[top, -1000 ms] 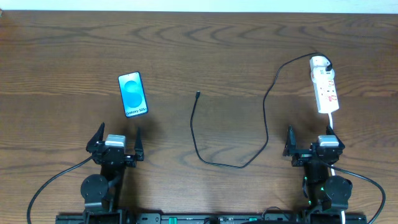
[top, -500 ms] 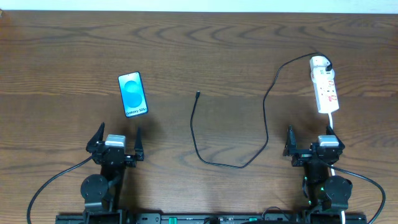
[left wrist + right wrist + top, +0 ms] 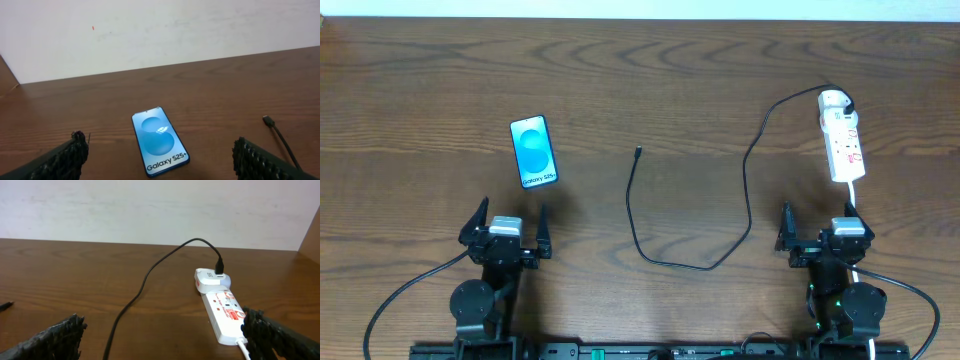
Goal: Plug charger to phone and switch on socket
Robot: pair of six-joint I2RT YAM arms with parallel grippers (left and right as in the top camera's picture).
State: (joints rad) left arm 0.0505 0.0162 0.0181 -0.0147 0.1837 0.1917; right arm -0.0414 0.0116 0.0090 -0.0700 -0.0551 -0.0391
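Note:
The phone (image 3: 534, 152) lies face up on the table, blue screen with "Galaxy S25+" text; it also shows in the left wrist view (image 3: 159, 140). The black charger cable (image 3: 720, 255) runs from the white adapter on the socket (image 3: 842, 140) in a loop to its free plug tip (image 3: 637, 152), which lies right of the phone. The tip shows in the left wrist view (image 3: 268, 120). The socket and cable show in the right wrist view (image 3: 224, 310). My left gripper (image 3: 506, 226) is open and empty, just near of the phone. My right gripper (image 3: 825, 228) is open and empty, near the socket's cord end.
The wooden table (image 3: 650, 80) ends at a white wall at the back. The socket's white cord (image 3: 853, 205) runs toward my right arm's base.

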